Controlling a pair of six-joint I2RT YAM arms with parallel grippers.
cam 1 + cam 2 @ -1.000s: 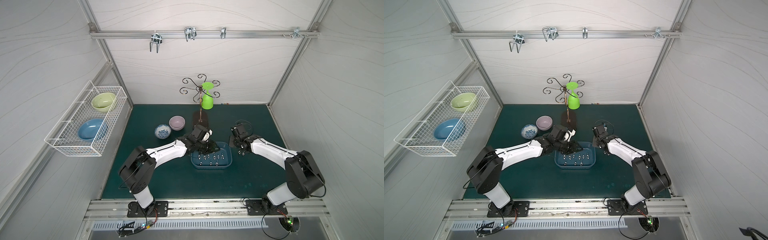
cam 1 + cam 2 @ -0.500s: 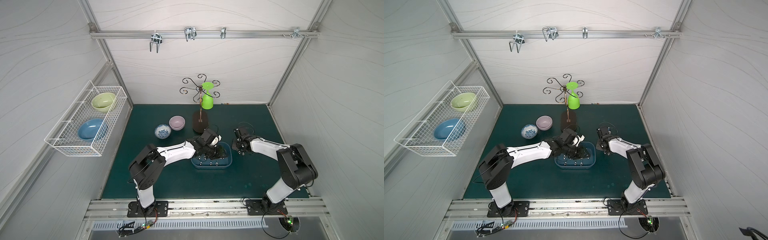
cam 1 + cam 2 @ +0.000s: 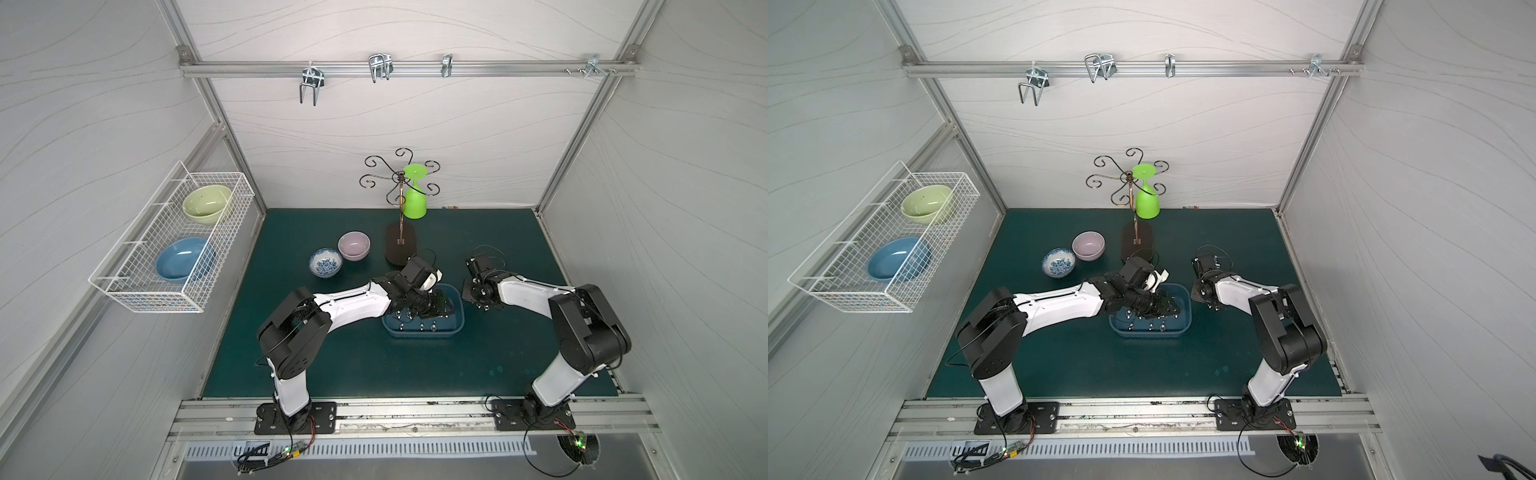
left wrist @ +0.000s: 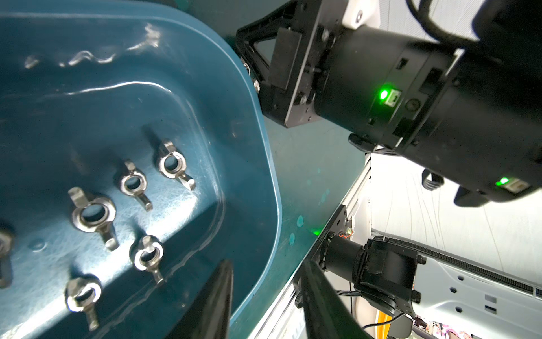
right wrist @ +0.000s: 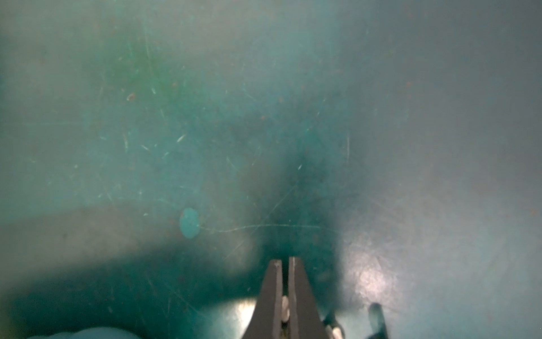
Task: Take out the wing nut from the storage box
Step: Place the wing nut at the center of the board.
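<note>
Now reaching the left gripper (image 3: 439,305) down into the storage box (image 3: 419,334), at the end nearer the right arm. Holding its black fingers (image 4: 211,302) well apart in the left wrist view, one over the inside of the box and one over the green mat (image 4: 308,176) outside, straddling the flared rim and clamping nothing. Touching the plastic or hanging just clear of it: impossible to tell.

Seeing several steel wing nuts (image 4: 91,214) lying flat on the box's floor, each apart from the next, none of them between the fingers. Finding the box itself sitting on the mat near the middle of the cell, just in front of the dark base of the hook stand (image 3: 400,247) and between the two arms.

Pointing the right gripper (image 5: 285,259) down at the mat just beside that same end of the box, outside it, fingers pressed together to a thin slit. Noticing something small and pale deep in the slit, too blurred to name.

Spotting a patterned bowl (image 3: 325,262) and a mauve bowl (image 3: 353,245) side by side on the mat beyond the left arm.
</note>
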